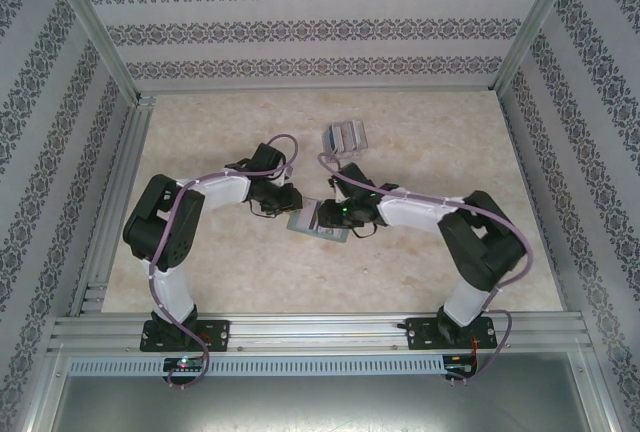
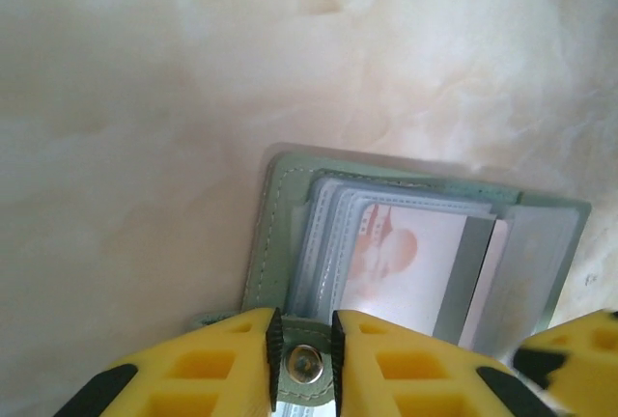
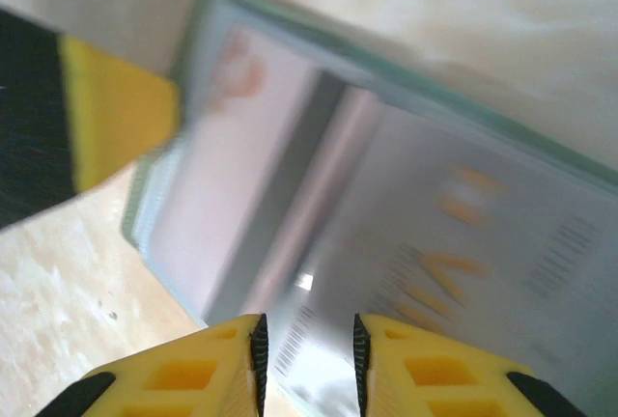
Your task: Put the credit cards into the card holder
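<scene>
left gripper (image 2: 305,320): pinched tight on the card holder's snap tab (image 2: 307,364), fingers snug on both sides of it
card holder (image 2: 280,214): lying open about mid worktop (image 1: 450,132), a touch toward the near edge; clear sleeves showing, a pale card in one
right gripper (image 3: 307,325): fingers slightly apart over the holder's right side; too blurry, can't tell if it's gripping anything
credit cards (image 1: 345,137): silvery bundle toward the far edge, well apart from both grippers

- White-shelled left arm (image 1: 215,190) and right arm (image 1: 415,214), with black joints behind the wrists.
- Lilac cables (image 1: 285,140) loop behind each wrist.
- Yellow cut-out plastic fingers (image 2: 217,364) with black ribbed pads (image 2: 274,335).
</scene>
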